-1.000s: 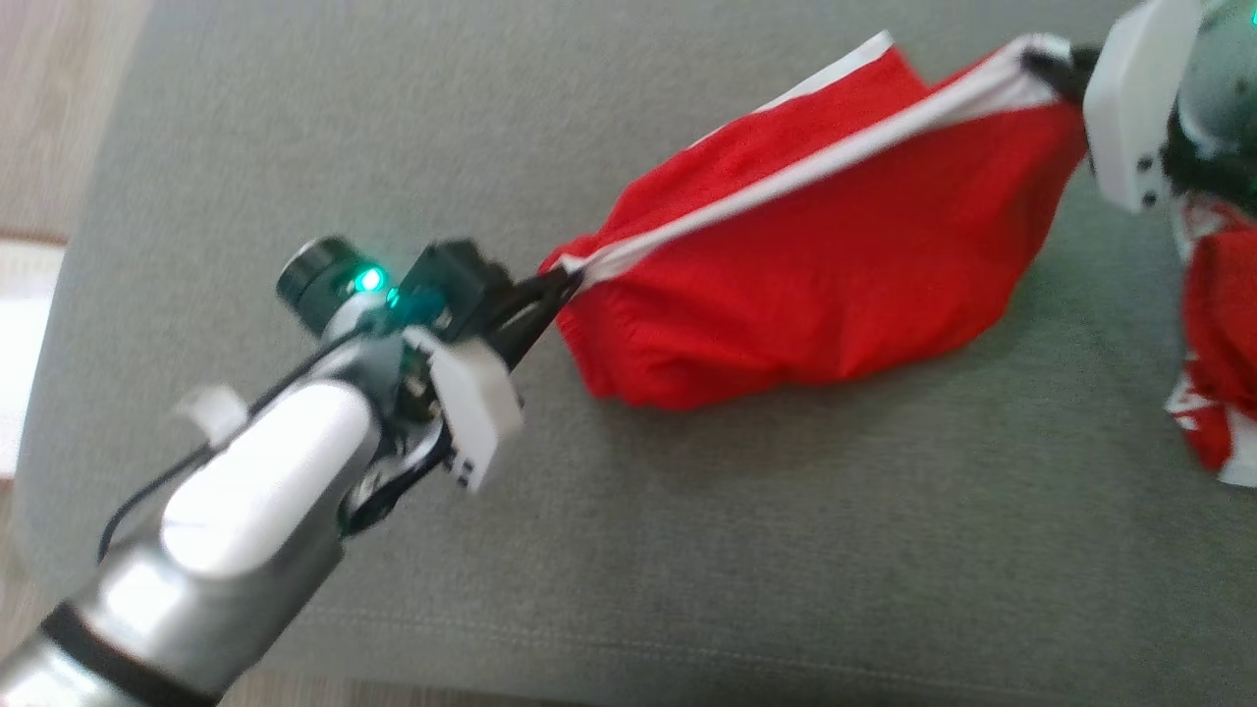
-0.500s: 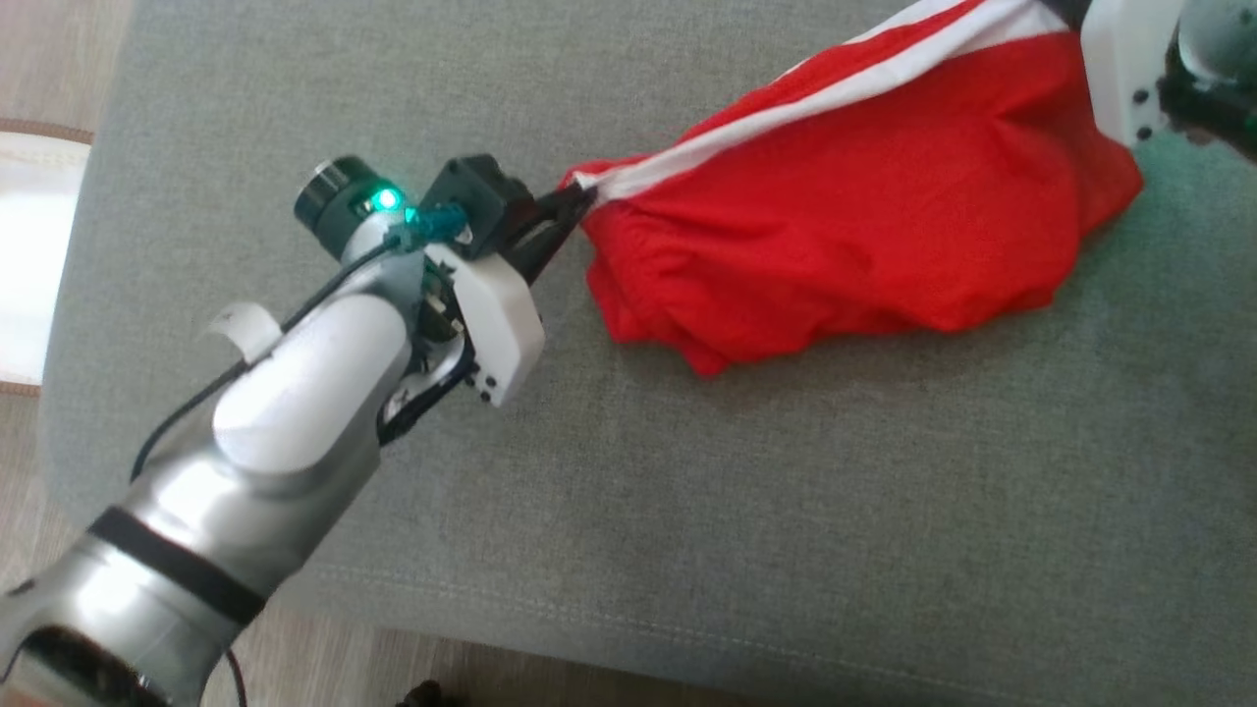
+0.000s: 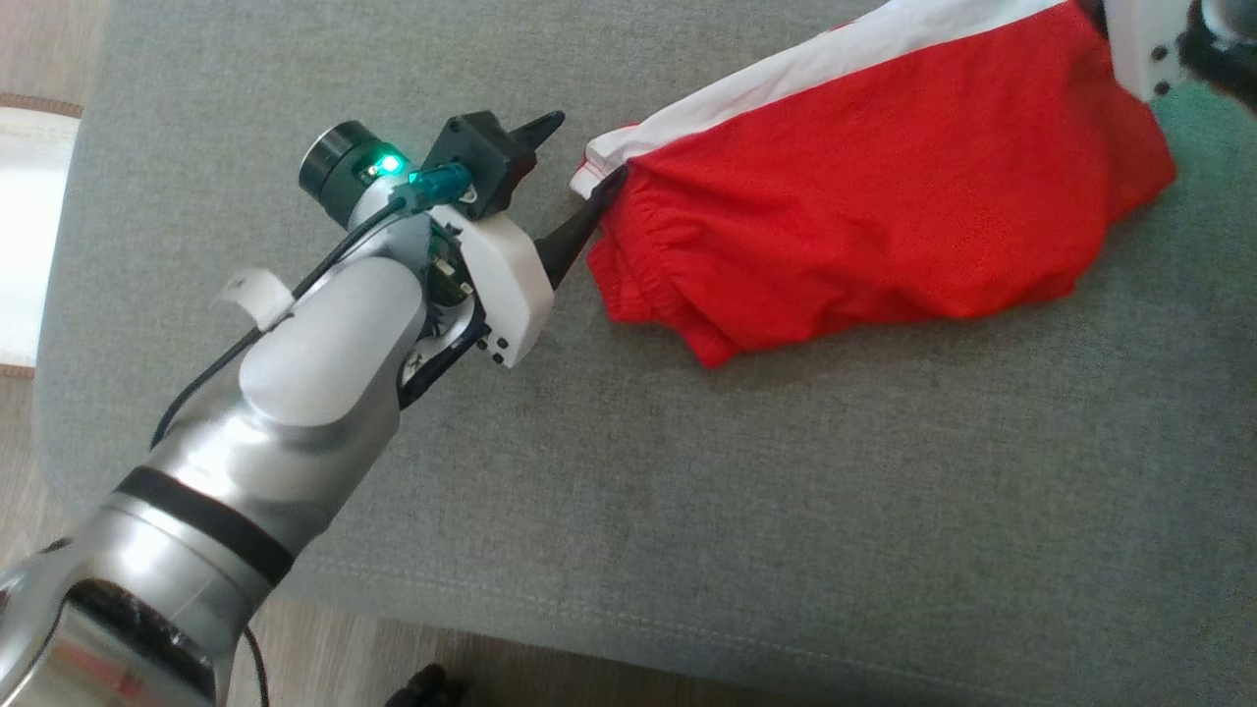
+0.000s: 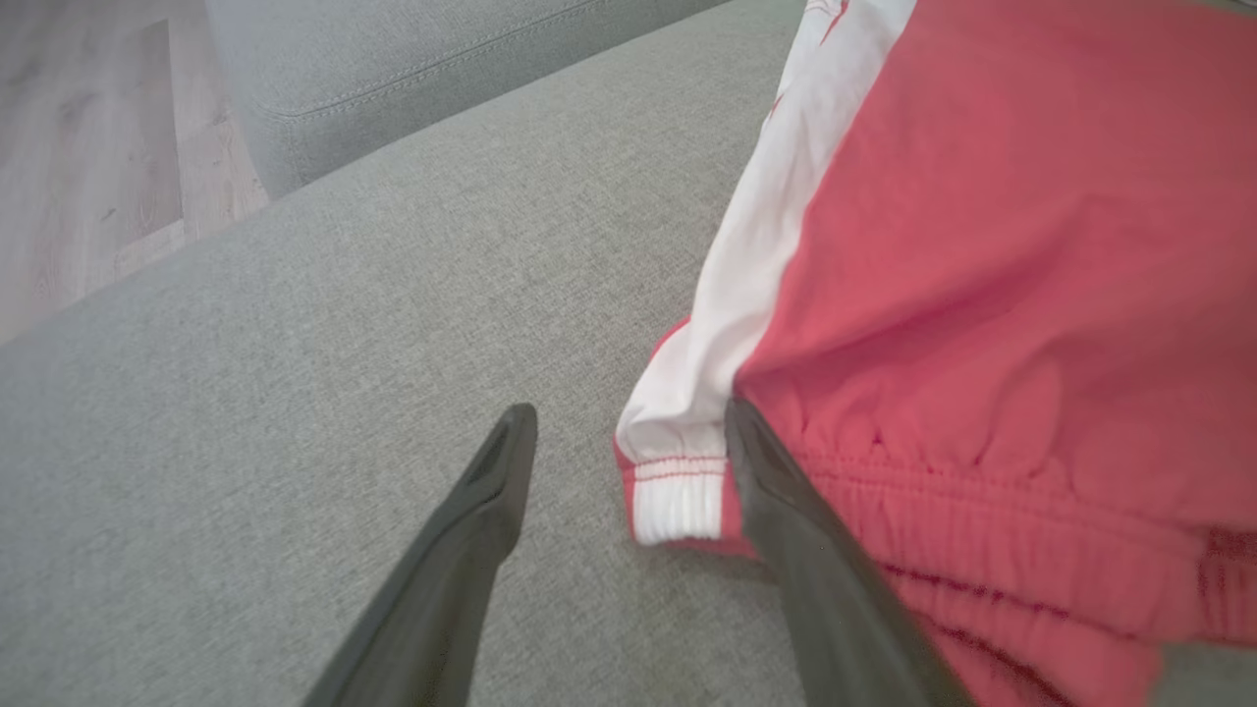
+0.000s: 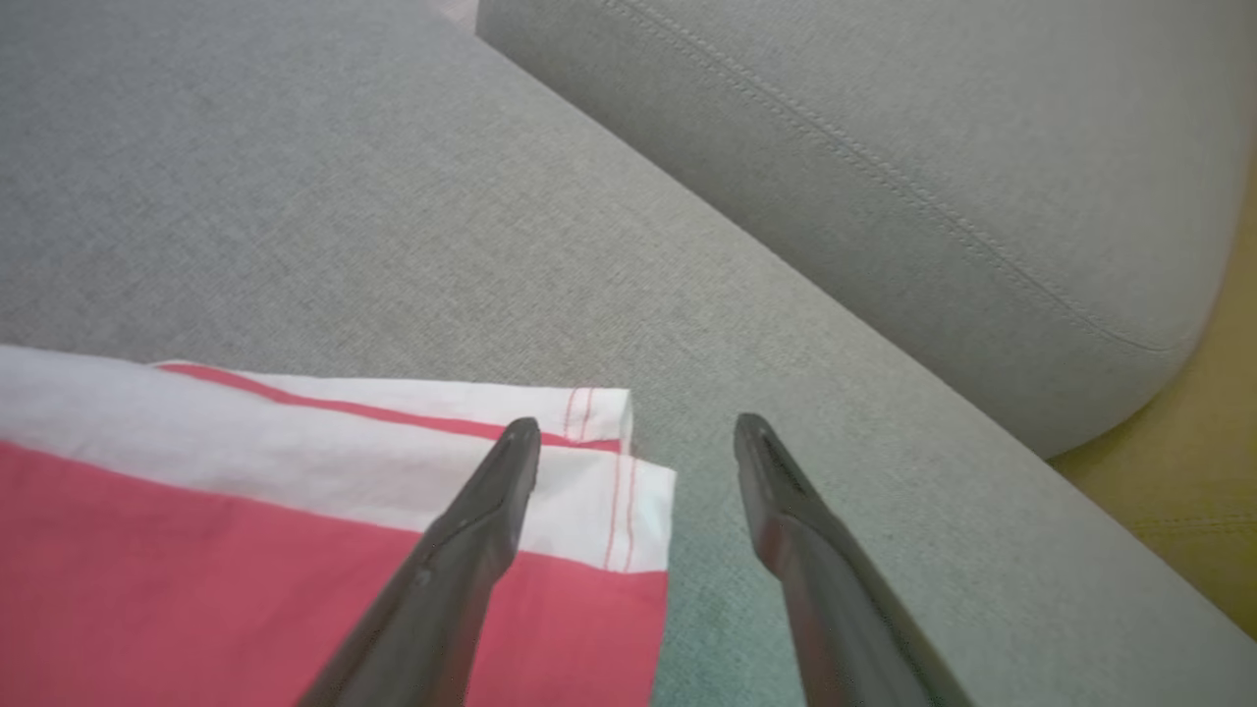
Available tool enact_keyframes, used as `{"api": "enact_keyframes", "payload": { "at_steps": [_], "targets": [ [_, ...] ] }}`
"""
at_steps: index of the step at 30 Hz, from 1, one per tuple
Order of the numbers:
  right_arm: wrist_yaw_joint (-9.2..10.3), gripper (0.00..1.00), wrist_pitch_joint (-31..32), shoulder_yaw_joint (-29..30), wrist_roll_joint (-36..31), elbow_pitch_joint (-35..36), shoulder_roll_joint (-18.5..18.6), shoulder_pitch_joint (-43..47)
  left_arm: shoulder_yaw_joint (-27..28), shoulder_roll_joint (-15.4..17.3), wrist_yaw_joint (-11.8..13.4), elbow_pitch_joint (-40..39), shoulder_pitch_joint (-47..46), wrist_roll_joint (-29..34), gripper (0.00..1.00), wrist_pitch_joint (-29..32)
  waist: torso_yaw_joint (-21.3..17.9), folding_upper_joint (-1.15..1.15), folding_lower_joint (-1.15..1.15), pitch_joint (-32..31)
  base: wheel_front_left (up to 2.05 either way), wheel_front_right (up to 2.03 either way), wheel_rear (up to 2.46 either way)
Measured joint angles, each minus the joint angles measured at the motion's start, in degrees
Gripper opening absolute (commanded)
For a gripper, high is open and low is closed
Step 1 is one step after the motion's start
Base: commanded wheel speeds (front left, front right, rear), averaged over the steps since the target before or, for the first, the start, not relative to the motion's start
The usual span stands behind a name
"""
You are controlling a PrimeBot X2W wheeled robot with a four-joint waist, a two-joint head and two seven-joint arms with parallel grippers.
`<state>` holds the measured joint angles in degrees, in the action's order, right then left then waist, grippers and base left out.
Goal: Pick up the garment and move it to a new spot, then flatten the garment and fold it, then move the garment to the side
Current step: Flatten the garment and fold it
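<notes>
The garment [image 3: 884,196] is a pair of red shorts with a white side stripe, lying bunched on the grey sofa cushion [image 3: 687,491]. My left gripper [image 3: 586,149] is open at its elastic waistband corner. In the left wrist view the garment [image 4: 982,245] touches the right finger, and the left gripper [image 4: 630,417] holds nothing. My right gripper [image 5: 638,427] is open over the garment's [image 5: 245,589] white hem corner, its left finger above the cloth. In the head view the right wrist's white housing [image 3: 1139,44] sits at the garment's far end.
The cushion's front edge runs along the bottom of the head view, with wooden floor [image 3: 393,668] beyond it. A pale mat [image 3: 20,245] lies at the left. A second grey cushion [image 5: 933,147] rises close behind the right gripper.
Both grippers have opened and let go of the garment's two ends. The taut white edge has gone slack and the cloth has settled onto the cushion. The camera view shifted.
</notes>
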<state>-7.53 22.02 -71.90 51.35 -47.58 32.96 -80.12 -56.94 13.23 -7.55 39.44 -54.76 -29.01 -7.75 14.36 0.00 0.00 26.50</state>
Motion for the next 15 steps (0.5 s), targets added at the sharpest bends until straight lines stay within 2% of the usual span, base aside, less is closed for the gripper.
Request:
{"api": "enact_keyframes", "payload": {
  "at_steps": [7,10,15],
  "targets": [
    [0.00,1.00,-8.24,-0.07,-0.31,-3.36,-1.60,-0.25,0.29,-0.22,0.30,3.33,0.21,-1.09,1.00,-2.78,-1.04,0.00,0.00,-2.21,0.00,0.00,0.00],
    [0.00,1.00,-14.54,1.09,0.89,-4.08,-1.98,0.42,2.02,0.55,1.92,3.42,1.21,-2.85,1.00,-4.16,-1.87,0.00,0.00,-4.03,0.00,0.00,0.00],
    [0.00,1.00,-26.16,4.99,3.01,-6.58,-4.87,4.60,8.44,3.28,7.14,-0.07,4.38,-5.71,1.00,-6.41,-4.02,0.00,0.00,-7.61,0.00,0.00,0.00]
  ]
}}
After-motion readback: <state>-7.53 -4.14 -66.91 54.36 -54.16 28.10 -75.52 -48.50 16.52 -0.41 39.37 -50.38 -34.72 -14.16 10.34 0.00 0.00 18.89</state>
